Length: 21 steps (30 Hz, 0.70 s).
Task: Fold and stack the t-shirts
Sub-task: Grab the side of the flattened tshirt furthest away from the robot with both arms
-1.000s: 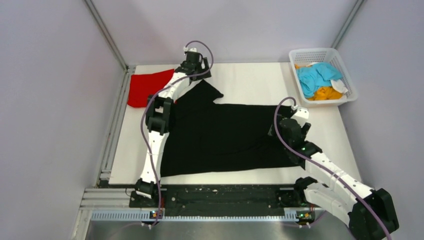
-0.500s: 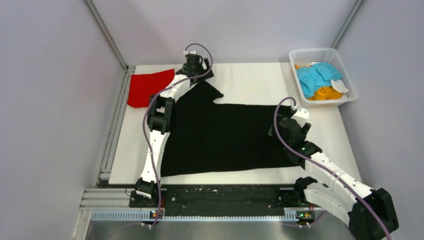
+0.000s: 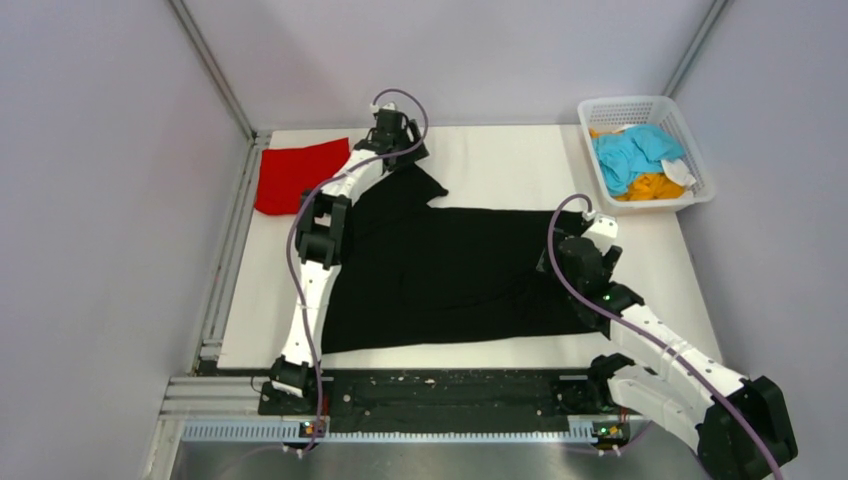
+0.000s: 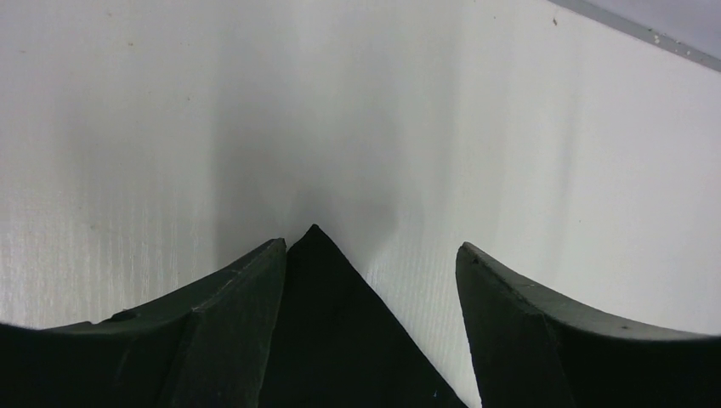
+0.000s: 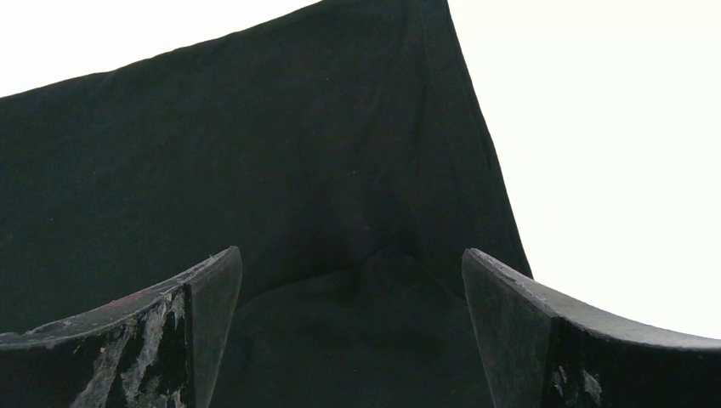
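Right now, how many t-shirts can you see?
4: black t-shirt spread mid-table, red t-shirt far left, light blue t-shirt and orange t-shirt in the basket; more may hide there.

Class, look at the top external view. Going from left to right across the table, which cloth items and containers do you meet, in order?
red t-shirt → black t-shirt → white mesh basket

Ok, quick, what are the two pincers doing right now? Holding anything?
Left pincer: open, a corner of the black t-shirt between the jaws, not pinched.
Right pincer: open above the black t-shirt, holding nothing.
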Motion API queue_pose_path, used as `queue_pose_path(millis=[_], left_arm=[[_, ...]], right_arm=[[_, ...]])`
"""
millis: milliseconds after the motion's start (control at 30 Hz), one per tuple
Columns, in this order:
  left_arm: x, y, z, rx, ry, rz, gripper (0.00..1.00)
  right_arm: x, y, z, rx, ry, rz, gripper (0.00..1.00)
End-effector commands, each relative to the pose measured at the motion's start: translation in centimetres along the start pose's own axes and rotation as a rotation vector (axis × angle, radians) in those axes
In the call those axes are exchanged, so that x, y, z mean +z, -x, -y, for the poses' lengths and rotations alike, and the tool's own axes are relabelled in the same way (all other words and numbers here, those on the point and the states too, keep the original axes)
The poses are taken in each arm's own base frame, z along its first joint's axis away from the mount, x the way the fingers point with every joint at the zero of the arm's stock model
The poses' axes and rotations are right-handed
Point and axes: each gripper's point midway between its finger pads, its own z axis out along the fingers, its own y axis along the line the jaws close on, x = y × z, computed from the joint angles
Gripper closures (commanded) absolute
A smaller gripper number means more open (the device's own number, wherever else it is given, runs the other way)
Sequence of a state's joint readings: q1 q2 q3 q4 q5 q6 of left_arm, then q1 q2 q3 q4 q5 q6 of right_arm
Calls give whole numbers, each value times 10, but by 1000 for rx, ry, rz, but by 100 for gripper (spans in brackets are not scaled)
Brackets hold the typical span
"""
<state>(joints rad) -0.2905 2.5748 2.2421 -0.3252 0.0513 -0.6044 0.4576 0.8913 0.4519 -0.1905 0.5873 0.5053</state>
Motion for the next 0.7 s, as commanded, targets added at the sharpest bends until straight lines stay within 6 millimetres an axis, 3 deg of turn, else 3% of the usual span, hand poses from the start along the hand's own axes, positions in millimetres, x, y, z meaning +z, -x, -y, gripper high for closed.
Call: queue_pose_path(millis=[0, 133, 467, 567, 633, 667], left_arm=[[-16, -31, -23, 70, 190, -80, 24], [-25, -38, -28, 133, 254, -95, 33], [-22, -52, -44, 145, 314, -134, 63], [-22, -51, -46, 160, 322, -136, 80], [-23, -50, -46, 175, 320, -138, 98], [-24, -49, -44, 182, 316, -136, 100]], right_arm=[[-2, 11, -3, 13, 3, 42, 1], [-1, 11, -3, 13, 2, 41, 1], [-1, 10, -2, 11, -1, 39, 1], [0, 10, -2, 10, -8, 39, 1], [0, 11, -1, 11, -11, 44, 1], [0, 10, 0, 9, -17, 43, 1]])
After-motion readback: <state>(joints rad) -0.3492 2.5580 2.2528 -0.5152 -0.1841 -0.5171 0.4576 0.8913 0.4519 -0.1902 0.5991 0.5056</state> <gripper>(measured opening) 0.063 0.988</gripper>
